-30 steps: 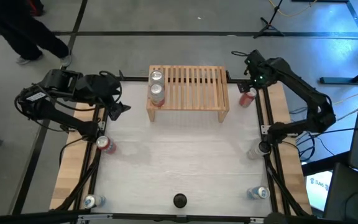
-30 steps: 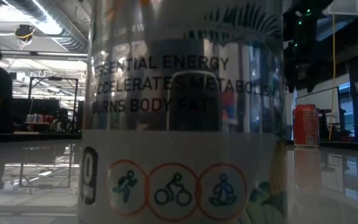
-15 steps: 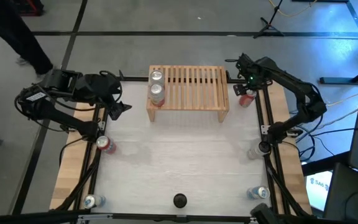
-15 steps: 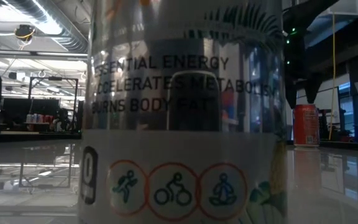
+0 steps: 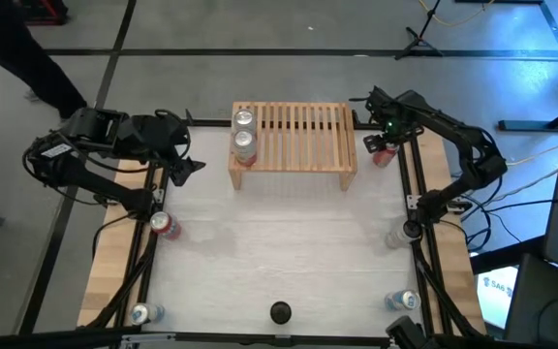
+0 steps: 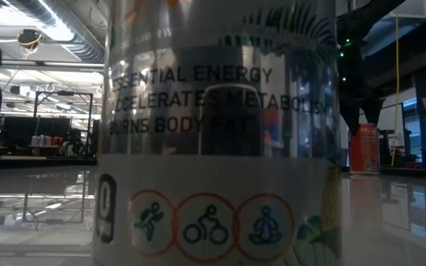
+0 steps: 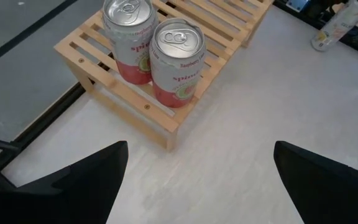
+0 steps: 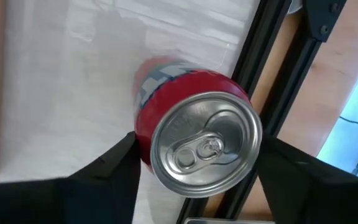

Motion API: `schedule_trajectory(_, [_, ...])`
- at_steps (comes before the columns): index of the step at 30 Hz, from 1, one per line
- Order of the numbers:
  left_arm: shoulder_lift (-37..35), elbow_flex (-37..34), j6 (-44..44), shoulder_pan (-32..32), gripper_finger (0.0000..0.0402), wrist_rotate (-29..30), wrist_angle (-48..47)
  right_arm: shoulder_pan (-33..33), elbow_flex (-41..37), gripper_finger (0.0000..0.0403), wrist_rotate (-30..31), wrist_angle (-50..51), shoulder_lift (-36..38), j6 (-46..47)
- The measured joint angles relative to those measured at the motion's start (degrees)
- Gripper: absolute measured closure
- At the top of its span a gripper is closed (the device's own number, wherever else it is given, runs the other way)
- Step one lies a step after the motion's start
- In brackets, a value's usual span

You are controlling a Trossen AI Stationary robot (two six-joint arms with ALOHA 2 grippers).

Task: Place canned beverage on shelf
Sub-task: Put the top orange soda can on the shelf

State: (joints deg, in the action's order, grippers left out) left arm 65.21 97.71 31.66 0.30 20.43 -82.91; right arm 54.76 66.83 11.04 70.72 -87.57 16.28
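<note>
The shelf [image 5: 294,142] stands at the table's far middle, with two pink-and-silver cans [image 5: 244,133] upright on its left end; they also show in the left wrist view [image 7: 176,59]. A red can [image 8: 197,146] stands upright on the table right of the shelf, beside the black frame rail [image 8: 272,56]. My right gripper [image 5: 380,143] has closed on it, one finger on either side of the can's top [image 6: 364,129]. My left gripper [image 5: 186,161] is open and empty, left of the shelf.
Other cans stand on the table: a red one at the left [image 5: 166,225], one in each near corner [image 5: 143,313] [image 5: 402,301], a pale one at the right [image 5: 395,236]. A big silver can [image 6: 220,133] fills the low view. A person [image 5: 27,58] walks beyond the far left.
My right gripper has moved down and a little toward the near edge, onto the red can, and its fingers have now closed on the can's top. The person beyond the table has walked on.
</note>
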Motion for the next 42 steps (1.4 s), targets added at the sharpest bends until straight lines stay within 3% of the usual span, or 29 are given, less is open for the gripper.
schedule_trajectory(10, [0.0,0.0,-0.4,0.0,0.0007,-0.4,0.0,-0.2,2.1,0.0161,-4.8,5.5,8.3,-4.6])
schedule_trajectory(16, [0.0,0.0,-0.4,0.0,0.0007,-0.4,0.0,-6.4,3.3,0.0161,-6.5,13.1,15.8,-4.8])
schedule_trajectory(27, [0.0,0.0,-0.4,0.0,0.0007,-1.7,-0.1,-29.8,3.4,0.0162,-14.7,17.7,25.5,4.6])
schedule_trajectory(32, [0.0,0.0,-0.4,0.0,0.0007,-1.9,-0.1,-40.7,3.4,0.0162,-15.6,13.1,24.2,7.5])
schedule_trajectory(42, [0.0,0.0,-0.4,0.0,0.0007,-3.4,-0.1,-54.4,3.4,0.0162,-18.3,-4.0,18.7,6.0])
